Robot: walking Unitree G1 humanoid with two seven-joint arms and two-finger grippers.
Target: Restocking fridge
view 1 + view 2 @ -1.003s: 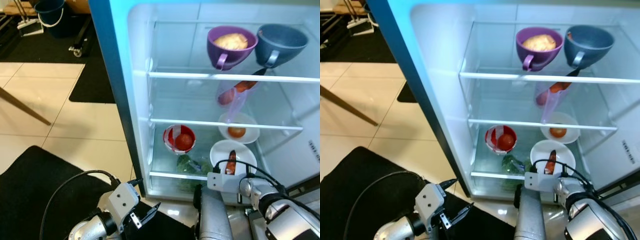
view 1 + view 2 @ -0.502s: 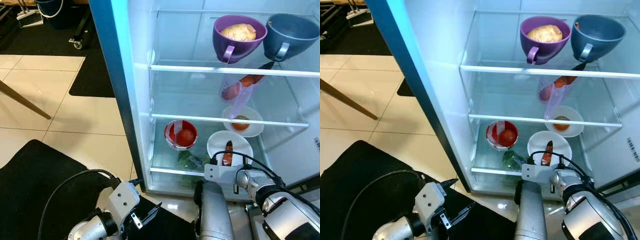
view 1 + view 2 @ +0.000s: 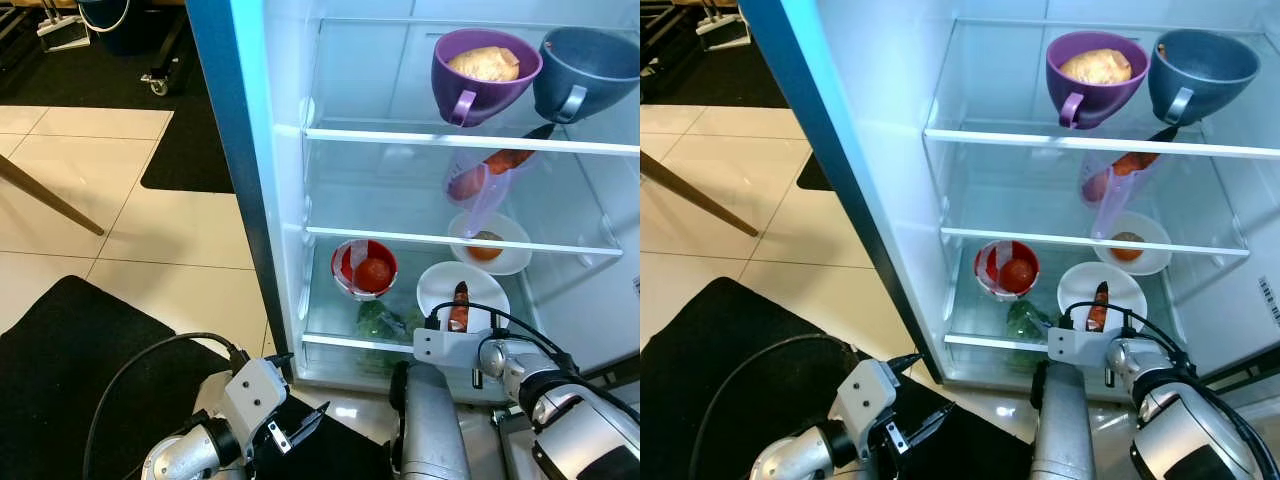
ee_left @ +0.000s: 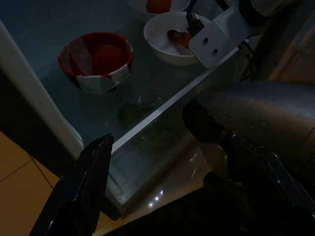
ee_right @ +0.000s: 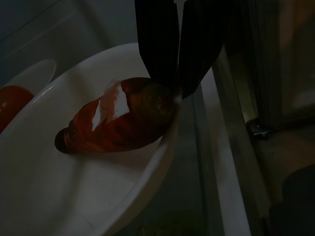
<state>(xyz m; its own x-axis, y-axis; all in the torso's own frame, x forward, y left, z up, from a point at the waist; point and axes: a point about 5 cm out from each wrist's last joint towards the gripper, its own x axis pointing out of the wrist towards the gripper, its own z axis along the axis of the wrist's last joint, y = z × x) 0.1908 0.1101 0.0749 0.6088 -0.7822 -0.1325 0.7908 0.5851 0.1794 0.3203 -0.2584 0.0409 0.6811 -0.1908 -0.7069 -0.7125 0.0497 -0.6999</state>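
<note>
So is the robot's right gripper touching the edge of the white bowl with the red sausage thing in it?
Touching. In the right wrist view the right gripper has its black fingers closed together around the white bowl's rim beside the sausage.

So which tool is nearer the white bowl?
Right. The right tool sits at the white bowl's rim; the left tool hangs low outside the fridge.

Arms: silver cylindrical housings, black joints. Wrist brackets: white, two screw holes. Black cables looped externally. Fingers [image 4: 81, 194]: long, black.
</note>
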